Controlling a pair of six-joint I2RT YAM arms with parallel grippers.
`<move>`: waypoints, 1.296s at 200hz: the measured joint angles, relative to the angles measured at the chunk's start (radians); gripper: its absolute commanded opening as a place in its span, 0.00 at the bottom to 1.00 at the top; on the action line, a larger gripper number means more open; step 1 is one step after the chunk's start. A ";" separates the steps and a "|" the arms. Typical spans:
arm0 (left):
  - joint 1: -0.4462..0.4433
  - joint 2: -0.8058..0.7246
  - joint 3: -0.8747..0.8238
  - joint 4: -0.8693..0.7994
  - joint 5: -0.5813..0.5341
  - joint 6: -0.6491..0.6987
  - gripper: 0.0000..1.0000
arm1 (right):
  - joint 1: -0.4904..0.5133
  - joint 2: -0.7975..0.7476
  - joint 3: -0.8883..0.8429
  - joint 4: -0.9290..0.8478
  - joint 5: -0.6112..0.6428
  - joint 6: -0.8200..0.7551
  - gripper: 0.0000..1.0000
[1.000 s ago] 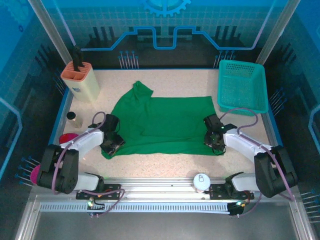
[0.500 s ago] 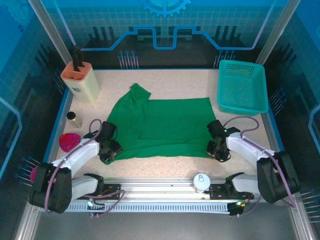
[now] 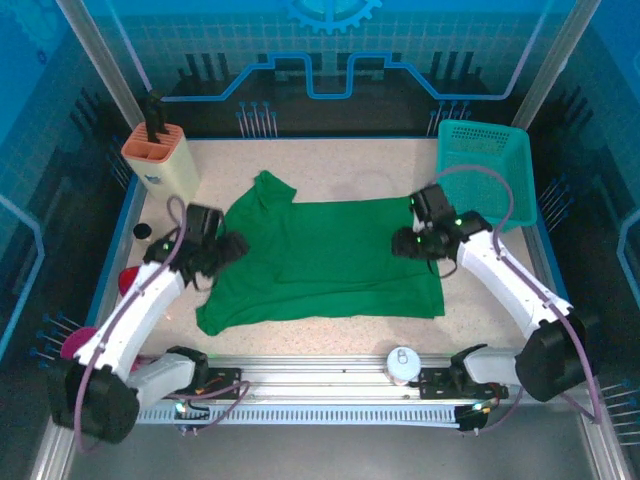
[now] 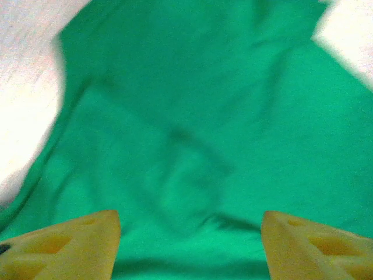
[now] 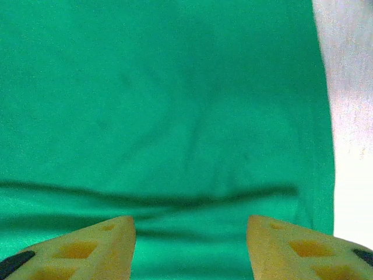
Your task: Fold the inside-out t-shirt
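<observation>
Hazards from here, as judged:
- Picking up one layer only. Cause: closing too shallow on the inside-out t-shirt (image 3: 320,265), leaving the lower layer on the worktop (image 3: 360,165).
- Skewed fold. Cause: closing the two hands at unequal depth or lifting at unequal speed.
- Dragging the whole garment instead of folding it. Cause: pressing down while travelling.
- Snagging near the teal basket (image 3: 485,170), just beyond and outboard of the right hand (image 3: 405,243).

Pose:
- Left hand (image 3: 222,250): poised over the sleeve-side edge, pointing inward, fingers wide apart, nothing between them. Green cloth directly beneath.
- Right hand: poised over the opposite edge, pointing inward, fingers likewise wide and empty.
- T-shirt: spread flat between the two hands, wrinkled below each, one sleeve bunched beyond the left hand.
</observation>
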 measured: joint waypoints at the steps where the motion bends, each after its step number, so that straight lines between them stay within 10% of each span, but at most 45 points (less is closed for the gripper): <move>1: 0.000 0.005 0.008 0.002 0.001 0.002 0.68 | -0.001 0.005 0.013 0.003 0.000 -0.007 0.56; 126: 0.194 1.001 0.811 0.059 0.109 0.393 0.52 | 0.115 0.759 0.698 0.375 -0.238 -0.237 0.45; 213: 0.194 1.174 0.926 -0.109 0.049 0.422 0.32 | 0.278 1.330 1.310 0.256 -0.074 -0.123 0.56; 235: 0.195 1.174 0.907 -0.115 0.046 0.443 0.13 | 0.307 1.374 1.313 0.229 -0.013 -0.115 0.50; 259: 0.203 1.168 0.896 -0.112 0.042 0.433 0.00 | 0.311 1.426 1.395 0.196 0.063 -0.110 0.20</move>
